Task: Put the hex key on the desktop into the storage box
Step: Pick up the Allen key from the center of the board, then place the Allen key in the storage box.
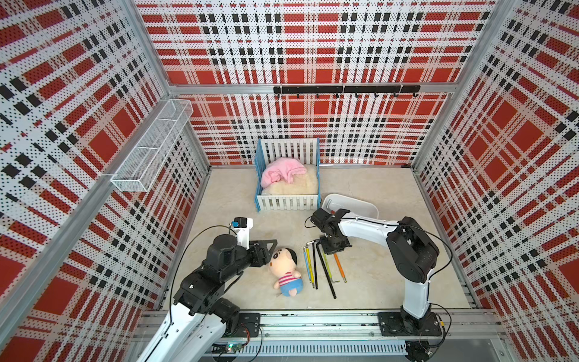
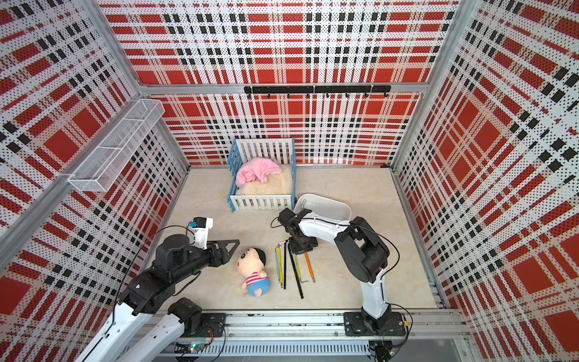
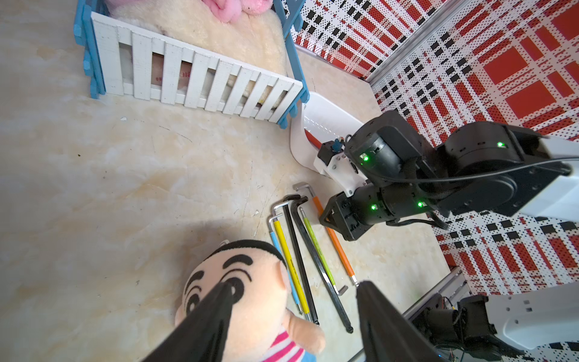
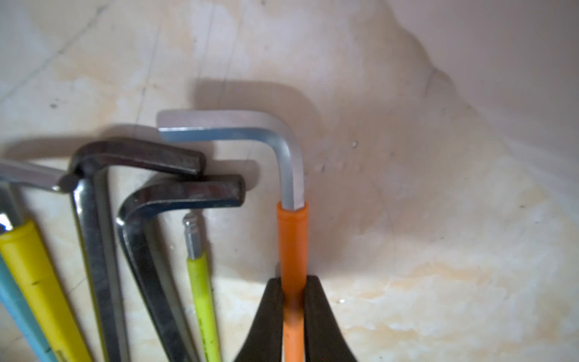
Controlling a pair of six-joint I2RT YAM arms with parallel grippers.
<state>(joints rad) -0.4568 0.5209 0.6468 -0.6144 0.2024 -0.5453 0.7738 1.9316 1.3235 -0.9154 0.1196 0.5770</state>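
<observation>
Right arm [image 1: 413,257]: upper link rises from its base, elbow bent, white forearm [image 1: 363,224] runs in toward the centre. Wrist [image 1: 326,219] is folded so the right end effector [image 4: 293,282] points straight down at the desk [image 1: 376,282]. Its 2 fingers [image 4: 269,313] are pinched on the orange sleeve of 1 hex key [image 4: 291,238], near the bent end.

Left arm [image 1: 200,282]: folded back low near its own base, wrist [image 1: 225,250] roughly level. Left end effector [image 3: 294,285] points sideways toward the right arm, held above the desk. Its 2 fingers [image 3: 216,313] stand well apart, nothing between them. In both top views it shows only side-on.
</observation>
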